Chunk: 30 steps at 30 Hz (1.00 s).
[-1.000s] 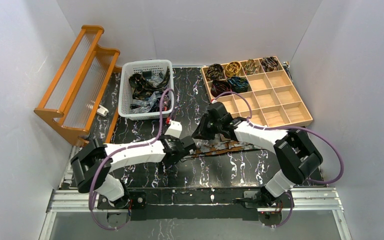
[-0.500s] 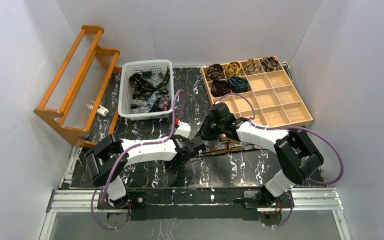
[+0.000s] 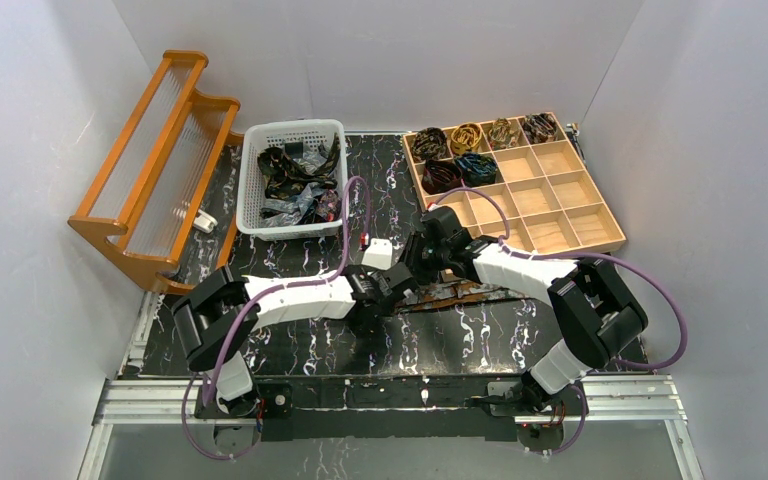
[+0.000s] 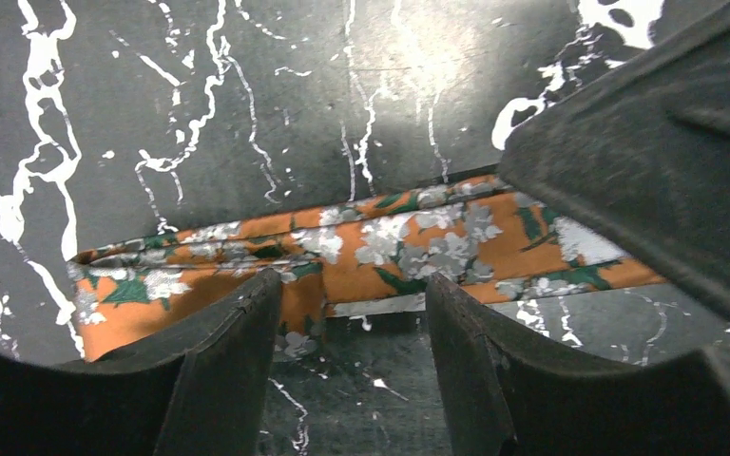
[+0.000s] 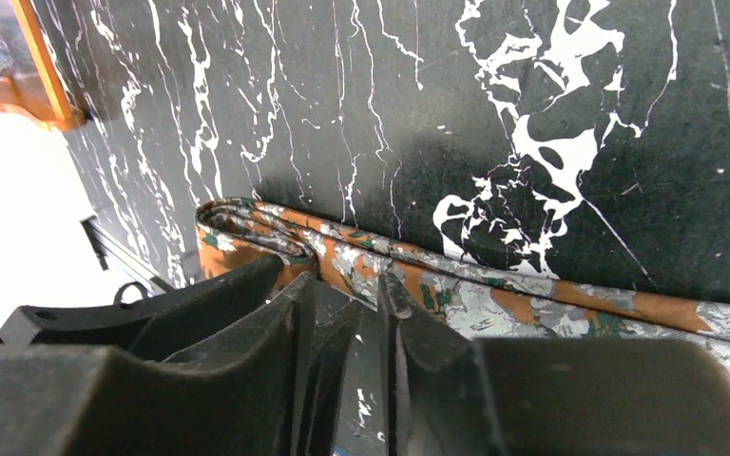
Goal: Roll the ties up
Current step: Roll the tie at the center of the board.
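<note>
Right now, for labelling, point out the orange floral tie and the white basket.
orange floral tie point(image 4: 409, 252), left wrist view, middle of the strip
white basket point(image 3: 295, 125), top external view, far rim

High overhead view from the near edge; both wrist views close, downward (shared: the orange tie point(image 4: 390, 256)).

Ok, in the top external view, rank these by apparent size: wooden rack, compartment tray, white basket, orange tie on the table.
1-2. wooden rack and compartment tray: similar spread, too close to rank.
3. white basket.
4. orange tie: only a thin strip shows between the arms.
</note>
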Available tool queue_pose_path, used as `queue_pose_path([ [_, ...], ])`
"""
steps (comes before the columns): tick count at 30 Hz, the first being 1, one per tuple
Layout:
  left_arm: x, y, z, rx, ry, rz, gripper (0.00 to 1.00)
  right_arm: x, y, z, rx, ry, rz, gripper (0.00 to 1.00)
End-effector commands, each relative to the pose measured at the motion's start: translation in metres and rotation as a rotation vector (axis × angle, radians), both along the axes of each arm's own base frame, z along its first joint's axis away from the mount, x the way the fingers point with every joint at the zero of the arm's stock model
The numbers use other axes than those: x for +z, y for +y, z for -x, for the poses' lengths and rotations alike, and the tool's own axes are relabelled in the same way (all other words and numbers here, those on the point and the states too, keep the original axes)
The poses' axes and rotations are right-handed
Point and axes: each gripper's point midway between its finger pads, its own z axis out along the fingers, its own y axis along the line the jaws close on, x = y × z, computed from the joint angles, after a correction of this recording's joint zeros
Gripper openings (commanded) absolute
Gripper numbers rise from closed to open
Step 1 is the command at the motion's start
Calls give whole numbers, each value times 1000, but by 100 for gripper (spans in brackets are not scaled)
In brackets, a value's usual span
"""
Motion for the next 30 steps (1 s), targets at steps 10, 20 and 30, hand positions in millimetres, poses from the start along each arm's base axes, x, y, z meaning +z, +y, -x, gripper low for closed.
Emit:
queue_pose_path([
  [10,98,23,-11,34,-167,310,69,49,23,-21,293,-337,-86,74],
  [20,66,133,-12,292,-39,409,76,41,81,16,830,-869,-6,91],
  [30,41,158,-6,402,64,562,78,11,131,47,1130,-1029,63,99],
])
